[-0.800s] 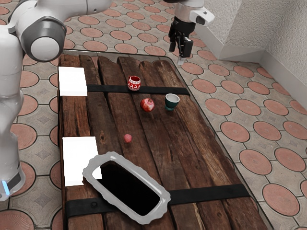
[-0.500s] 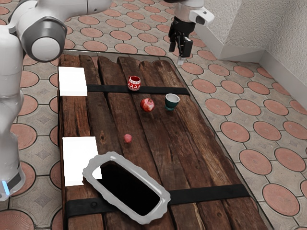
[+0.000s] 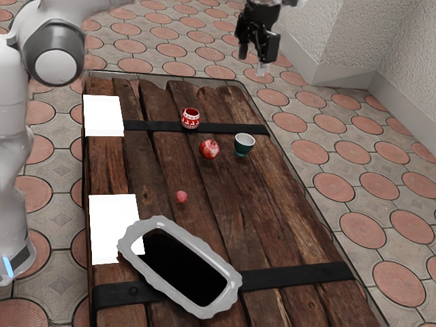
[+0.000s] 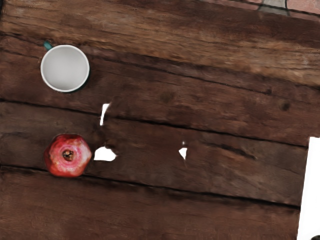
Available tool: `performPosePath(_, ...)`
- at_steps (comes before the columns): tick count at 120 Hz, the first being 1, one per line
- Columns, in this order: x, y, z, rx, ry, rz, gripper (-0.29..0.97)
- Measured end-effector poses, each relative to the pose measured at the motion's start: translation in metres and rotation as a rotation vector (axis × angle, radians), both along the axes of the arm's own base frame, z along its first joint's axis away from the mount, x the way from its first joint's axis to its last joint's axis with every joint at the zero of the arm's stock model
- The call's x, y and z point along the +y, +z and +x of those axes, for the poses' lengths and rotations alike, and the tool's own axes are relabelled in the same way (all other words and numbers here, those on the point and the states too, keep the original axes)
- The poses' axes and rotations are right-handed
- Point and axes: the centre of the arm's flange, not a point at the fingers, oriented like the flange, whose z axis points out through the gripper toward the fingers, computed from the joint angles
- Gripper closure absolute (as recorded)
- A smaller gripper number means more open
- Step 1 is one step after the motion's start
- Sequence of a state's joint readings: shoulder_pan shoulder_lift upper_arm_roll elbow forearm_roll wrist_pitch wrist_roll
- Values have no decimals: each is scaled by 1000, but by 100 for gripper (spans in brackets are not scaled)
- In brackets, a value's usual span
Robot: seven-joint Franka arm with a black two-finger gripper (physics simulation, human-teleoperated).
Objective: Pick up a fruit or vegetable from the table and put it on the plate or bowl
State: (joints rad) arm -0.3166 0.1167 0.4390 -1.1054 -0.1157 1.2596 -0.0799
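A red pomegranate lies mid-table, beside a teal cup. Nearer the front lies a small red fruit. A silver-rimmed black plate sits at the table's near end. My gripper hangs open and holds nothing, high above the table's far edge, well beyond the pomegranate. In the wrist view the pomegranate and the white-lined cup lie far below on the dark planks.
A red-and-white can stands on the far black strap. Two white sheets lie along the exterior view's left edge of the table; one reaches under the plate. A wall rises at the back right.
My gripper has risen and drifted slightly toward the exterior view's right. The table objects have not moved.
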Motion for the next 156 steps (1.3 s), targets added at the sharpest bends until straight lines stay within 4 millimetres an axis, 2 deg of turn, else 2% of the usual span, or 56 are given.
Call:
performPosePath(10, 36, -28, -24, 39, 73, -40, 0)
performPosePath(22, 84, -38, -33, 28, 196, -30, 0)
performPosePath(28, 96, -57, -34, 38, 231, -23, 0)
performPosePath(33, 91, -62, -35, 25, 229, -6, 0)
performPosePath(40, 68, -64, -31, 15, 205, 16, 0)
performPosePath(45, 54, -77, -25, 31, 197, 31, 0)
performPosePath(51, 48, -94, -21, 47, 206, 44, 0)
performPosePath(59, 51, -121, -17, 61, 239, 55, 0)
performPosePath(70, 55, -148, -13, 63, 278, 60, 0)
performPosePath(83, 54, -171, -10, 57, 307, 60, 0)
performPosePath(114, 69, -198, -3, 43, 382, 71, 0)
performPosePath(130, 75, -227, -6, 78, 405, 73, 0)
performPosePath(156, 93, -247, -11, 89, 452, 72, 0)
